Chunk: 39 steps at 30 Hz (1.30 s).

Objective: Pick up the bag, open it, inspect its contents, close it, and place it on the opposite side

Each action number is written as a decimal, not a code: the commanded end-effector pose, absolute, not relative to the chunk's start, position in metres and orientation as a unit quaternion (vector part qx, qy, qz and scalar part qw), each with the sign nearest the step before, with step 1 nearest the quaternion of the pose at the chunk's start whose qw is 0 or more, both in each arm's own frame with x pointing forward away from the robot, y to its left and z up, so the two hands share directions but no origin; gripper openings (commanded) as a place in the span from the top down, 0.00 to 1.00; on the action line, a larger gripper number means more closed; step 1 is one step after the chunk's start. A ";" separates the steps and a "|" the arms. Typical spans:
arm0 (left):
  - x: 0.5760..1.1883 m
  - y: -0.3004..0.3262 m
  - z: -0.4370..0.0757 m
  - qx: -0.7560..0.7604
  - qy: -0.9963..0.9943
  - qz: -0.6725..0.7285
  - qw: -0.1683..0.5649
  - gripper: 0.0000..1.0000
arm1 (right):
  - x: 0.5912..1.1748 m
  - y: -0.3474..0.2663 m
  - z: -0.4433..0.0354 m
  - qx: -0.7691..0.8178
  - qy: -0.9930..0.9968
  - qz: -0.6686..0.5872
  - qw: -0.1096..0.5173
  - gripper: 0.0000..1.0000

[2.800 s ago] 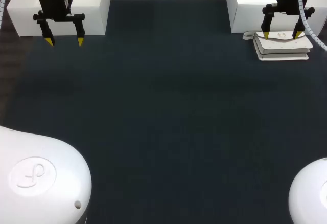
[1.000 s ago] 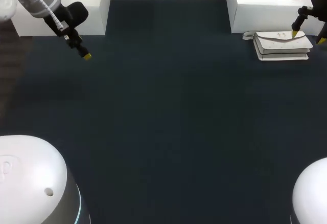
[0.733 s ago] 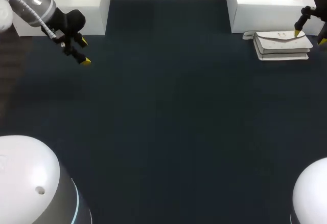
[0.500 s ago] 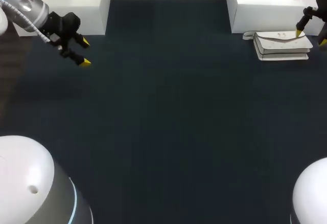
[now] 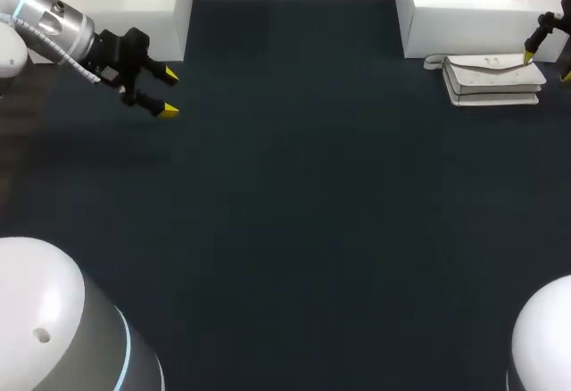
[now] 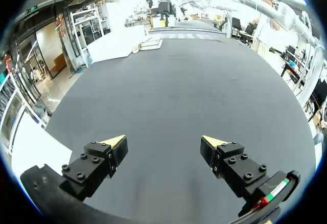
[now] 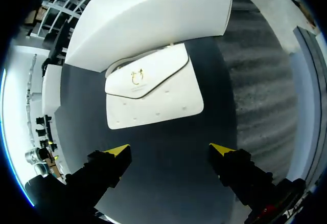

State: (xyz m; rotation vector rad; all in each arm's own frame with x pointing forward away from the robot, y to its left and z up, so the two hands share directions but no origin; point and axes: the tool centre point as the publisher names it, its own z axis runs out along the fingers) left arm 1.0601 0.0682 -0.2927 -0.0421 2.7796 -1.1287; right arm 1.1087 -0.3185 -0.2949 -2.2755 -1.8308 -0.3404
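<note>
Our left end effector (image 5: 169, 93) hangs open over the far left of the bench (image 5: 312, 221), holding nothing; our right end effector (image 7: 169, 150) is open too, at the bench's far right; we see the white bag (image 7: 153, 88) lying flat, flap closed, just ahead of it, beside a white block (image 7: 148, 14).

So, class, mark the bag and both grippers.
bag (image 7: 153, 88), right wrist view, middle of its front.
left gripper (image 6: 164, 142), left wrist view, midway between its yellow tips.
right gripper (image 7: 169, 149), right wrist view, midway between its yellow tips.
</note>
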 end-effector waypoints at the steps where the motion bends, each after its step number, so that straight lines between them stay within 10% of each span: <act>1: 1.067 0.066 -0.295 -0.008 0.922 -0.381 0.066 0.00 | 1.118 -0.327 -0.298 -0.769 -0.618 -0.107 0.126 0.00; 29: 1.067 0.066 -0.295 -0.008 0.922 -0.381 0.066 0.00 | 1.158 -0.360 -0.341 -0.760 -0.597 -0.178 0.185 0.00; 39: 1.067 0.066 -0.295 -0.008 0.922 -0.381 0.066 0.00 | 1.176 -0.363 -0.358 -0.750 -0.588 -0.212 0.219 0.29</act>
